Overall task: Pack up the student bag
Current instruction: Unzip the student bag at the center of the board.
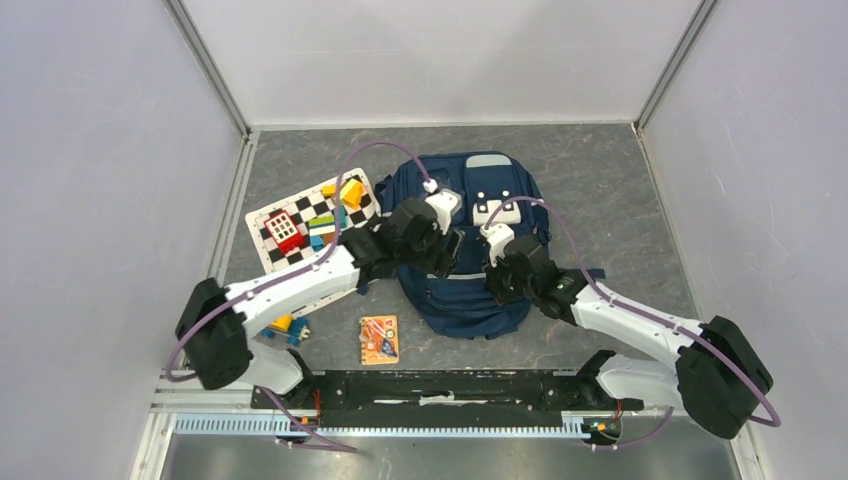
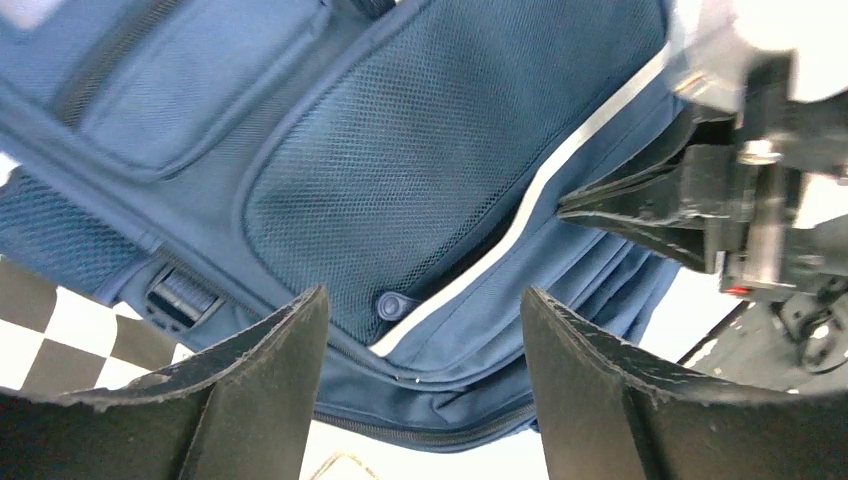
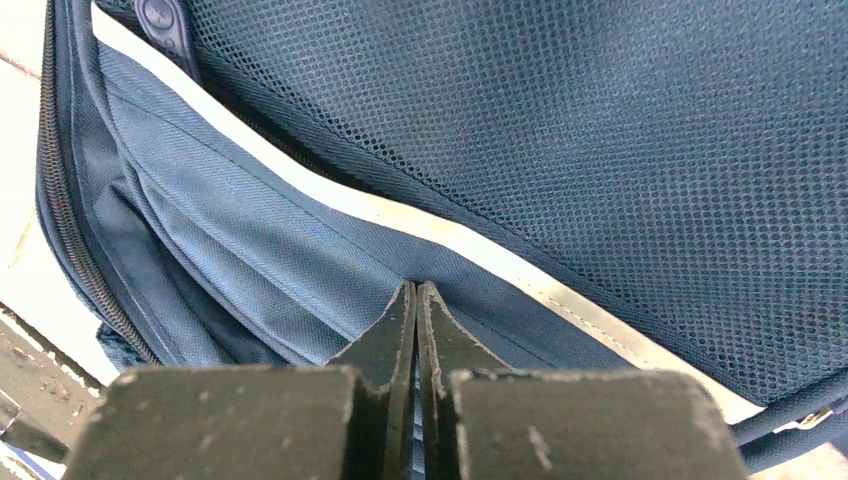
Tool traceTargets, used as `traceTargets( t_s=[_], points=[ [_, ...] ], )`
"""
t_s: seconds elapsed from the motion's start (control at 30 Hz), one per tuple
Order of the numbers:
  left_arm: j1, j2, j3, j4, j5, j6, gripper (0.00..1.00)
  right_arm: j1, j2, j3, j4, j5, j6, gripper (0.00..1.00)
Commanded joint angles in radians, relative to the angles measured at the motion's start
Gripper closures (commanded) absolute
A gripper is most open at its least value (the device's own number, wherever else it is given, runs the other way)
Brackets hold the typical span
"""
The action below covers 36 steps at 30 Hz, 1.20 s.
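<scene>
Top external shows us packing barely begun: blocks (image 1: 287,229) and booklet (image 1: 380,338) lie outside the bag (image 1: 470,300); our left jaws gape above it, right jaws clenched at its stripe.

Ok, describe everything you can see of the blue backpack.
The student bag is navy fabric with mesh pockets, zips, a pale reflective stripe and white patches. It lies flat on the grey table, front up, beside a checkered board. The open left gripper hovers over its mesh; the shut right gripper touches fabric under the stripe.
</scene>
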Motion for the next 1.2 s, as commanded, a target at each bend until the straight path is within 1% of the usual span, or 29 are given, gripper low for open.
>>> traceTargets(
  t_s=[0.0,0.03,0.13,0.2,0.3,0.4,0.43,0.47,0.5,0.6,0.73,0.8,0.9,0.97,1.03,1.17],
  points=[
    [0.000,0.103,0.029,0.038,0.119,0.202,0.23,0.005,-0.035,-0.110,-0.026,-0.036,0.058,0.97],
    [0.000,0.122,0.021,0.055,0.140,0.225,0.21,0.005,-0.060,-0.119,-0.021,-0.030,0.062,0.91],
    [0.000,0.141,-0.035,0.147,0.215,0.297,0.12,0.003,-0.130,-0.104,-0.038,-0.004,0.040,0.83],
    [-0.002,0.139,-0.076,0.223,0.239,0.344,0.08,0.000,-0.167,-0.074,-0.065,0.020,0.008,0.77],
    [-0.005,0.162,-0.091,0.262,0.244,0.379,0.06,-0.013,-0.198,-0.027,-0.104,0.027,-0.018,0.73],
    [-0.009,0.199,-0.087,0.267,0.258,0.392,0.07,-0.024,-0.230,-0.005,-0.121,0.030,-0.017,0.69],
    [-0.016,0.208,-0.087,0.266,0.259,0.397,0.11,-0.027,-0.240,-0.003,-0.123,0.042,-0.013,0.68],
    [-0.024,0.218,-0.086,0.265,0.255,0.399,0.17,-0.029,-0.252,-0.002,-0.127,0.058,-0.010,0.66],
    [-0.035,0.222,-0.085,0.258,0.251,0.398,0.26,-0.030,-0.262,-0.003,-0.127,0.065,-0.011,0.63],
    [-0.074,0.210,-0.099,0.254,0.240,0.397,0.47,-0.034,-0.292,-0.001,-0.136,0.108,-0.043,0.54],
    [-0.113,0.165,-0.128,0.242,0.201,0.384,0.80,-0.054,-0.313,0.022,-0.157,0.159,-0.103,0.38],
    [-0.134,0.132,-0.156,0.251,0.163,0.379,0.91,-0.080,-0.309,0.034,-0.164,0.194,-0.091,0.30],
    [-0.176,0.085,-0.192,0.261,0.095,0.368,0.97,-0.106,-0.296,0.057,-0.195,0.253,0.014,0.24],
    [-0.208,0.059,-0.216,0.275,0.030,0.357,0.98,-0.106,-0.304,0.063,-0.225,0.328,0.136,0.23],
    [-0.240,0.043,-0.238,0.292,-0.013,0.347,0.98,-0.106,-0.334,0.045,-0.245,0.366,0.272,0.18],
    [-0.300,0.047,-0.262,0.305,-0.042,0.338,0.98,-0.106,-0.408,-0.056,-0.175,0.329,0.469,0.12]
  ],
)
